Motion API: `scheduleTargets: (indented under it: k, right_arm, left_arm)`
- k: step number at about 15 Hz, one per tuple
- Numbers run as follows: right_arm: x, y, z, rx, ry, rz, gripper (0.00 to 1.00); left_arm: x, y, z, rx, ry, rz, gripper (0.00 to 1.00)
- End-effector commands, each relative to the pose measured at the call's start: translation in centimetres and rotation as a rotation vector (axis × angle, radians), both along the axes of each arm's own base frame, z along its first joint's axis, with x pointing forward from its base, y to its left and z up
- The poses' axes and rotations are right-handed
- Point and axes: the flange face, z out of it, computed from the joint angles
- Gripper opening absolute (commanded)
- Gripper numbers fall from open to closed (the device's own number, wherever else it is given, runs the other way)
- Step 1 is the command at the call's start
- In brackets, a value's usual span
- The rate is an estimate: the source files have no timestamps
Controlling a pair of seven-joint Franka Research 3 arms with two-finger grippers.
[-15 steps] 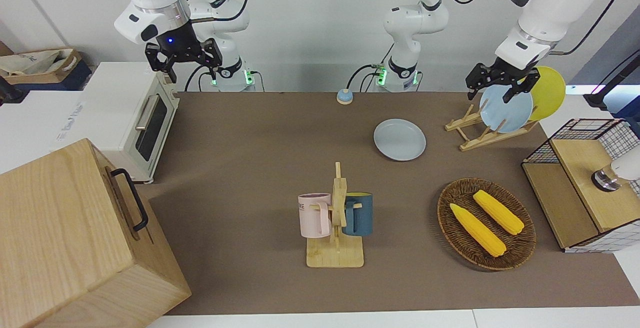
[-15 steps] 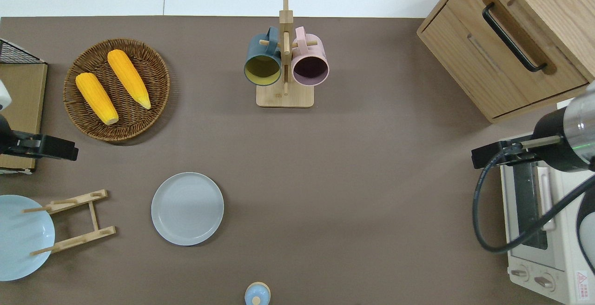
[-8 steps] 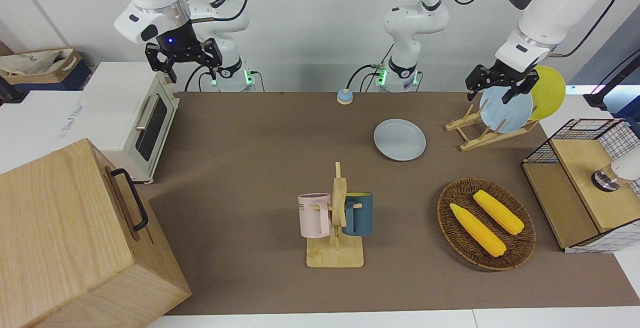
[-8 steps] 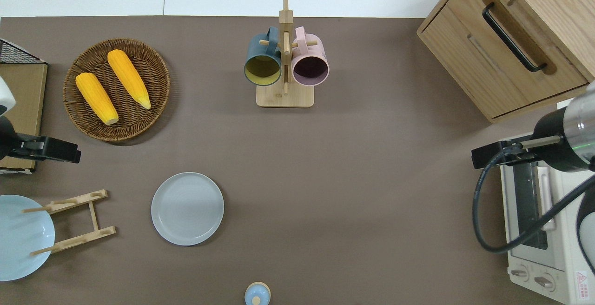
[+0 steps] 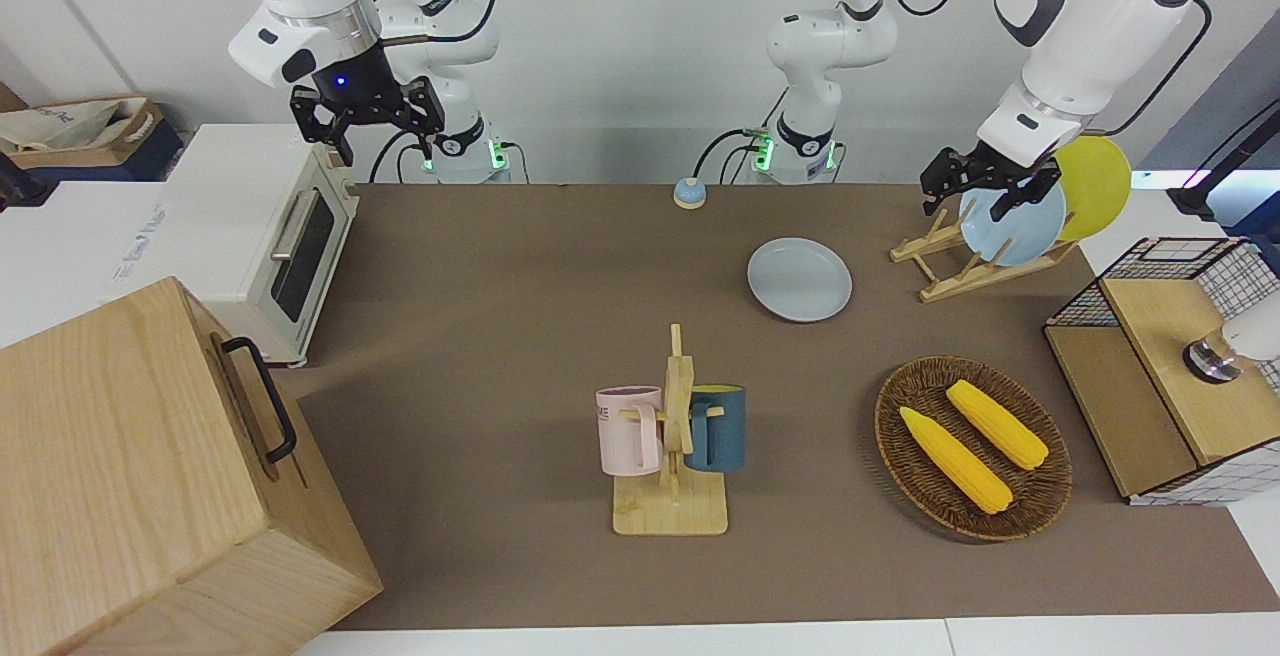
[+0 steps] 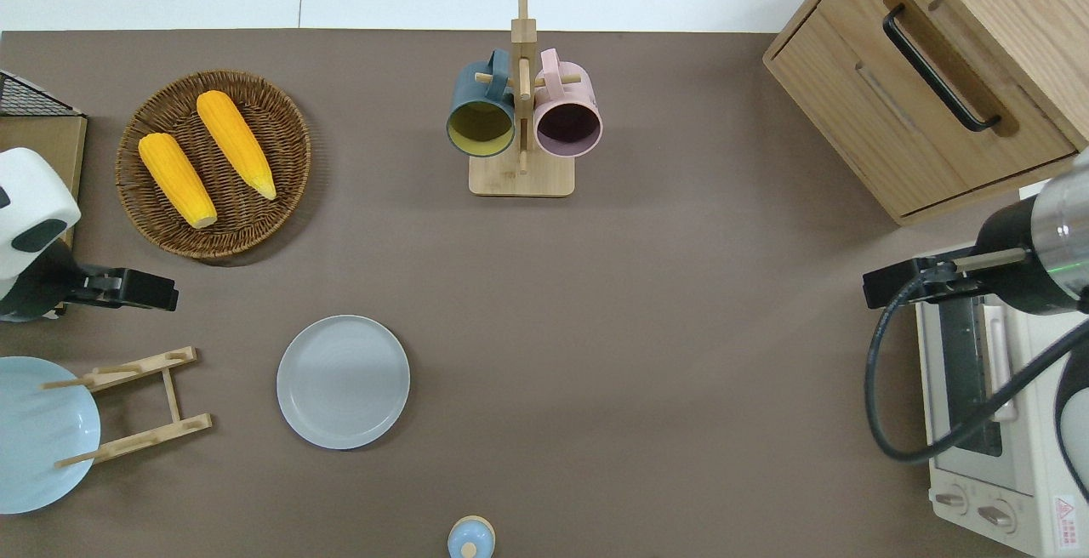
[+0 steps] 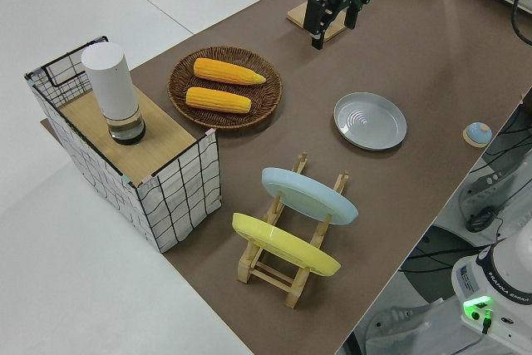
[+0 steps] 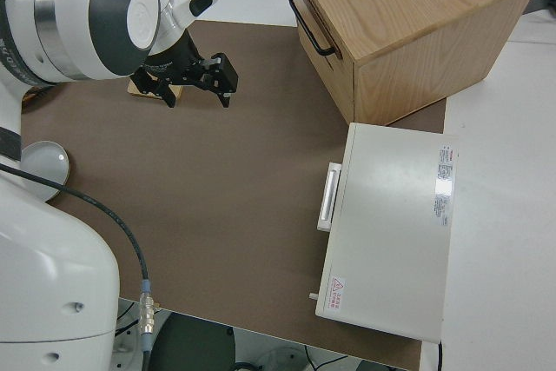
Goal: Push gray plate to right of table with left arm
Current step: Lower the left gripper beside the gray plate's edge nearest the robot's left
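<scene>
The gray plate [image 5: 800, 279] lies flat on the brown table [image 5: 500, 286], between the plate rack and the table's middle. It also shows in the overhead view [image 6: 343, 381] and the left side view [image 7: 370, 120]. My left gripper [image 5: 968, 204] is open and empty, up in the air. In the overhead view the left gripper [image 6: 157, 296] is over bare table between the wicker basket and the rack, apart from the plate. It also shows in the left side view [image 7: 334, 27]. My right gripper [image 5: 385, 141] is open and parked.
A wooden rack [image 6: 140, 405] holds a light-blue plate [image 5: 1010, 221] and a yellow plate [image 5: 1095, 186]. There are also a wicker basket [image 6: 213, 165] with two corn cobs, a mug tree [image 6: 521, 116] with two mugs, a small blue bell [image 6: 470, 537], a toaster oven [image 5: 265, 236], a wooden cabinet [image 5: 150, 476] and a wire crate [image 5: 1170, 366].
My left gripper has come down a little, still between basket and rack. The gray plate and the right arm have not moved.
</scene>
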Motion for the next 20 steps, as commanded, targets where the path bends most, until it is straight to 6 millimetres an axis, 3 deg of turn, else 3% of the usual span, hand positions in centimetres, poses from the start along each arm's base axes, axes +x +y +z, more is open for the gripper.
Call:
scheduleTargets:
  k: [1,11,13,20]
  right_arm:
    - [-0.4,-0.2,0.3,0.007,0.004,-0.003,0.983]
    - [-0.4,-0.2,0.3,0.007,0.006,-0.002,0.983]
    - [-0.4,-0.2,0.3,0.007,0.006,-0.002,0.983]
    - [-0.4,-0.2,0.3,0.007,0.004,-0.003,0.983]
  left_arm:
    - [-3.1,-0.6,-3.4,-0.007,-0.042,0.025,0.99]
    - [-7.6,-1.5,-14.3,-0.014,-0.117,0.101,1.00]
    - [-8.4,-2.6,-16.1,-0.008,-0.135,0.112,1.00]
    - [-10.9,-2.4,-22.1,0.000,-0.156,0.119,1.00]
